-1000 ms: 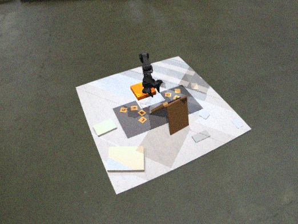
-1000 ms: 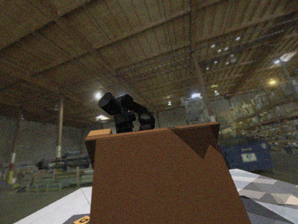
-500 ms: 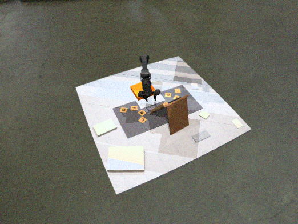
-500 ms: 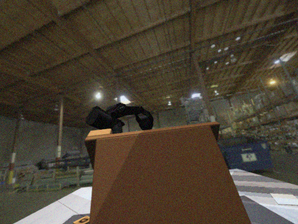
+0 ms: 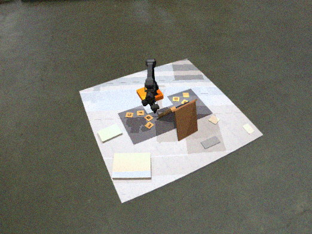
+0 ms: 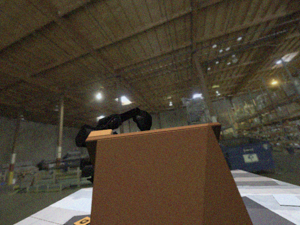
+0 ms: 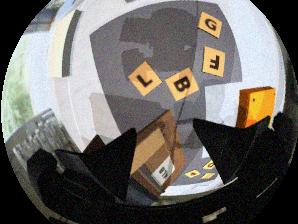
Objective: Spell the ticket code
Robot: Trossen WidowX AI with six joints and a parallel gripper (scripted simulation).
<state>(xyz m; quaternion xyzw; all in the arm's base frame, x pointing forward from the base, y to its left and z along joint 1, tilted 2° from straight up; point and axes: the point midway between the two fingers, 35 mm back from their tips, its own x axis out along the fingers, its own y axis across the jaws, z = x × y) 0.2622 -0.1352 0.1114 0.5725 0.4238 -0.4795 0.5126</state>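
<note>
The brown board [image 5: 186, 120] [image 6: 149, 172] [image 7: 177, 145] stands tilted on the dark mat. Its ticket [image 7: 163, 171] is too blurred to read. A dark strip, apparently the rail [image 5: 182, 105], shows at its top; its contents are hidden. Left of the board lie tiles G [image 5: 129, 114] [image 6: 83, 221] [image 7: 210, 24], F [image 5: 140, 113] [image 7: 214, 61], B [image 5: 148, 117] [image 7: 182, 84] and L [image 5: 149, 125] [image 7: 145, 78]. Three more tiles lie beyond the board, including one blank-looking tile [image 5: 186, 94]. My gripper [image 7: 164, 127] is open and empty, above the area beside the board's left end.
An orange block [image 5: 140, 93] [image 7: 264, 102] is by the arm's base. A large cream slab [image 5: 131, 162] and a pale green slab [image 5: 110, 133] lie on the left of the counter. A grey slab [image 5: 210, 142] and two small pale pieces lie to the right of the board.
</note>
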